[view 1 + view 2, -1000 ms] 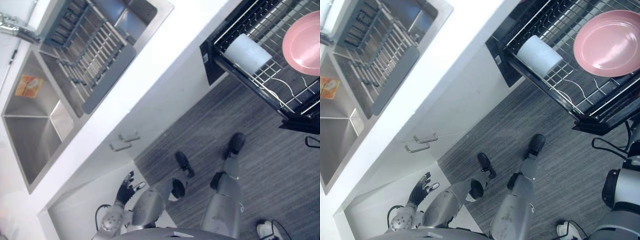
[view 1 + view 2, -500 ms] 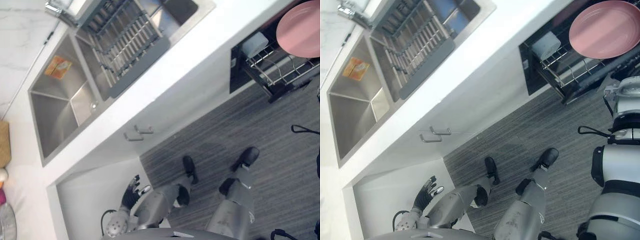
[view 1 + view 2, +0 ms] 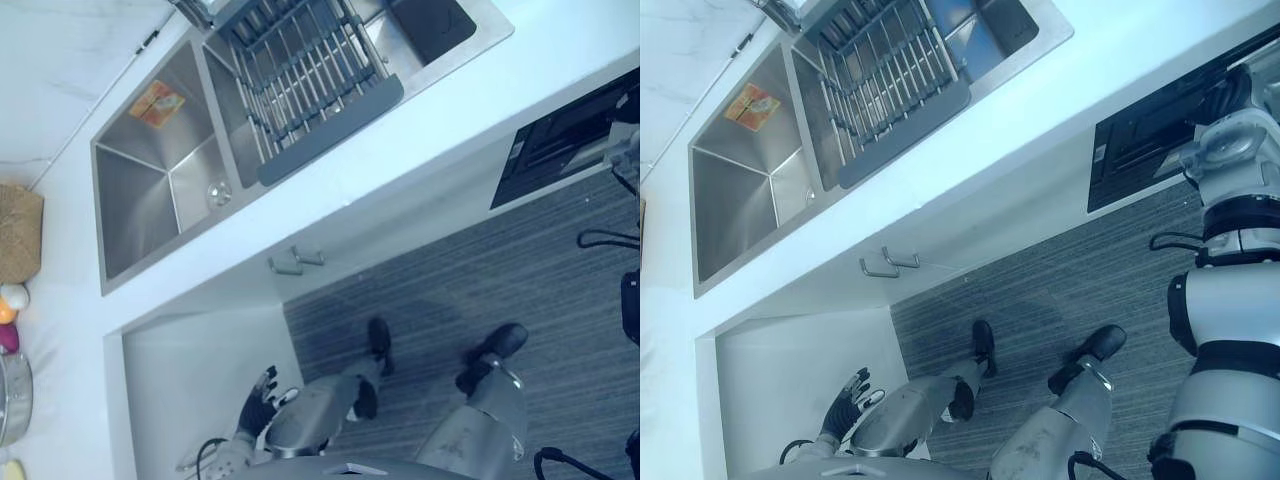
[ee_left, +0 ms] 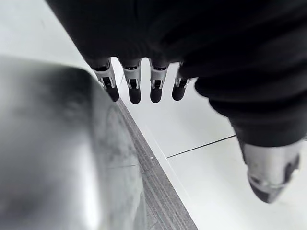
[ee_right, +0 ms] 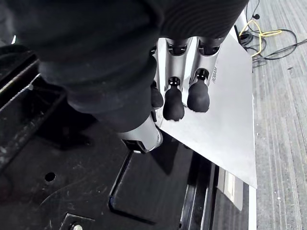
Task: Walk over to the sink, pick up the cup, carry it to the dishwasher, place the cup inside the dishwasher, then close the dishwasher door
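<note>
The sink (image 3: 150, 190) is set in the desk (image 3: 430, 110), with a rack (image 3: 300, 80) lying across its right basin and the faucet (image 3: 190, 10) behind it. Left of the sink, a basket (image 3: 18, 235) and, nearer, a pot (image 3: 10, 400) stand on the desk. Two handles (image 3: 295, 262) sit on the cabinet front below the sink. The dishwasher (image 3: 560, 150) is under the desk, well to the right, above the floor (image 3: 450, 290).
</note>
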You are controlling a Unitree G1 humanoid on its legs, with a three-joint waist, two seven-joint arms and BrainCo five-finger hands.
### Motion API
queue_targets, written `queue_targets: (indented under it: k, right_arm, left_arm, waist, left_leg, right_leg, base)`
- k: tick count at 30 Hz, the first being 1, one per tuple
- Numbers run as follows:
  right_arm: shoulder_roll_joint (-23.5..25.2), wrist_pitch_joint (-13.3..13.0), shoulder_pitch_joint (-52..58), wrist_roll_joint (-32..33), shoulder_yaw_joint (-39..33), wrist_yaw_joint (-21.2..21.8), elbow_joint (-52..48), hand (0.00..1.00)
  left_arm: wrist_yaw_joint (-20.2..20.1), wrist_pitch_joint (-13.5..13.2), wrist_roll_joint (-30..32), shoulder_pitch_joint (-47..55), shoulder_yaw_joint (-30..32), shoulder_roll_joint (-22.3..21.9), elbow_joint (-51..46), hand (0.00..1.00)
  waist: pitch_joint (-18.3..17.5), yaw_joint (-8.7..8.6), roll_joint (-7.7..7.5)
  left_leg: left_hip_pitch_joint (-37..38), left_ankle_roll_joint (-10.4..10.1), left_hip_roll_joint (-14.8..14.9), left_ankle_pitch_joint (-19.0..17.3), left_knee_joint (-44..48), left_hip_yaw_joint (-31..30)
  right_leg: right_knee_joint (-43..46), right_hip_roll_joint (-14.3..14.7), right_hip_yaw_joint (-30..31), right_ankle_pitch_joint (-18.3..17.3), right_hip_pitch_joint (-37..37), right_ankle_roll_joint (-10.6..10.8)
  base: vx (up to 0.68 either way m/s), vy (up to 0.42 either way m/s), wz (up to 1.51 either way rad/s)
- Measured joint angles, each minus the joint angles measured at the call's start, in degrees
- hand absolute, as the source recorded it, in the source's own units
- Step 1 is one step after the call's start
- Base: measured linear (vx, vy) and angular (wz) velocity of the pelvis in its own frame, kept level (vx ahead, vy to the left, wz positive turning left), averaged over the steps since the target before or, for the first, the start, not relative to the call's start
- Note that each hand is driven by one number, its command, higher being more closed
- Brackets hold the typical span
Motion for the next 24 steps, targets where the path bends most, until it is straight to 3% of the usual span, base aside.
queue_targets:
  k: [4, 7, 9, 10, 11, 13, 14, 15, 16, 20, 22, 24]
  right_arm:
    - [0.67, -5.83, 9.18, -0.22, -7.72, -1.03, -1.0, 0.0]
    - [3.19, -8.61, 17.76, 6.01, -17.73, 0.04, -2.81, 0.0]
    - [6.04, -11.01, 25.65, 12.96, -25.54, 3.06, -3.08, 0.0]
    - [9.19, -12.77, 31.33, 16.33, -30.18, 4.49, -4.12, 0.0]
    - [13.41, -14.49, 36.95, 19.54, -34.16, 5.75, -5.18, 0.0]
    - [20.79, -15.67, 45.11, 23.74, -39.5, 6.62, -6.87, 0.0]
    - [26.95, -17.0, 51.58, 27.24, -43.64, 7.0, -6.92, 0.0]
    - [29.35, -17.29, 54.27, 29.06, -45.43, 7.46, -6.9, 0.0]
    - [34.18, -17.89, 59.24, 31.9, -48.77, 8.21, -6.91, 0.0]
    - [45.59, -20.28, 71.89, 33.97, -51.39, 9.29, -7.45, 0.0]
    - [50.04, -20.5, 74.76, 32.61, -51.23, 9.1, -7.72, 0.0]
    - [53.33, -20.46, 76.05, 30.17, -50.91, 9.11, -7.75, 0.0]
  left_arm:
    - [-1.39, 0.03, -3.06, 0.04, 5.36, -0.11, -0.16, 0.0]
    - [-1.54, 0.11, -5.71, 0.02, 10.01, -0.18, -0.2, 0.0]
    - [-2.08, 0.37, -7.85, 0.01, 13.87, -0.32, -0.22, 0.0]
    - [-2.07, 0.41, -8.33, 0.01, 16.81, -0.4, -0.11, 0.0]
    - [-1.99, 0.44, -9.01, -0.06, 19.93, -0.45, -0.13, 0.0]
    - [-1.4, 0.57, -9.68, -0.67, 24.34, -0.52, -0.1, 0.0]
    - [-0.27, 1.09, -9.93, -1.67, 27.18, -0.8, 0.1, 0.0]
    - [0.22, 1.39, -9.88, -2.15, 28.24, -0.96, 0.2, 0.0]
    - [0.83, 1.75, -9.83, -2.7, 30.57, -1.55, 0.65, 0.0]
    - [2.35, 3.89, -6.88, -2.87, 33.37, -2.26, 4.88, 0.0]
    - [2.99, 5.04, -4.86, -2.51, 33.78, -2.2, 7.64, 0.0]
    - [3.37, 5.62, -2.57, -2.43, 33.24, -2.17, 10.17, 0.0]
  waist:
    - [0.48, -0.61, -0.59]
    - [1.83, -1.54, -2.26]
    - [3.52, -2.37, -4.38]
    - [5.0, -3.04, -6.3]
    - [6.12, -3.69, -8.57]
    - [6.44, -4.44, -11.44]
    - [6.17, -4.68, -14.03]
    - [6.07, -4.65, -15.02]
    - [5.4, -4.84, -17.04]
    - [0.07, -5.98, -21.08]
    - [-2.64, -5.63, -22.65]
    - [-4.74, -5.66, -22.95]
  left_leg:
    - [2.58, -0.56, 1.52, -0.07, -0.67, -0.47]
    - [3.84, -1.32, 2.92, -0.56, -0.73, -0.45]
    - [5.02, -1.77, 4.12, -0.86, -0.72, -0.49]
    - [5.96, -2.29, 4.83, -1.23, -0.69, -0.54]
    - [6.51, -2.65, 5.62, -1.5, -0.62, -0.75]
    - [6.76, -3.56, 6.46, -2.12, -0.42, -1.44]
    - [7.49, -3.7, 6.87, -2.22, -0.32, -1.78]
    - [8.17, -3.83, 6.92, -2.32, -0.35, -1.72]
    - [9.73, -4.08, 6.9, -2.51, -0.48, -1.57]
    - [15.1, -2.92, 7.49, -4.71, -0.87, 0.68]
    - [17.9, -2.8, 7.72, -5.7, -1.89, 1.36]
    - [19.17, -2.11, 8.0, -6.28, -2.08, 0.55]
  right_leg:
    - [-1.79, 1.89, -2.04, -0.33, 4.13, 0.09]
    - [-3.96, 3.78, -3.41, -0.21, 6.81, 0.43]
    - [-6.35, 5.67, -4.55, 0.36, 9.42, 0.42]
    - [-7.78, 6.88, -4.97, 0.71, 11.07, 0.27]
    - [-9.18, 8.1, -5.82, 1.11, 12.51, 0.26]
    - [-11.36, 9.79, -6.52, 1.86, 14.05, 0.38]
    - [-12.47, 10.53, -7.36, 2.13, 15.64, 0.47]
    - [-12.59, 10.59, -7.37, 2.12, 16.45, 0.51]
    - [-12.41, 10.42, -7.33, 2.13, 18.24, 0.51]
    - [-3.89, 7.51, -4.75, 2.24, 21.47, 0.33]
    - [0.66, 6.79, -1.84, 3.14, 21.15, -1.04]
    - [1.76, 8.48, 4.69, 3.93, 20.54, -1.42]
  base:
    - [0.03, -0.076, 0.08]
    - [0.04, -0.077, 0.07]
    - [0.07, -0.106, 0.03]
    - [0.08, -0.103, 0.01]
    - [0.11, -0.126, 0.03]
    - [0.13, -0.099, 0.1]
    - [0.15, -0.063, 0.12]
    - [0.18, -0.049, 0.17]
    - [0.12, -0.004, 0.12]
    - [0.11, 0.076, 0.22]
    - [0.12, 0.105, 0.0]
    - [0.11, 0.048, 0.03]
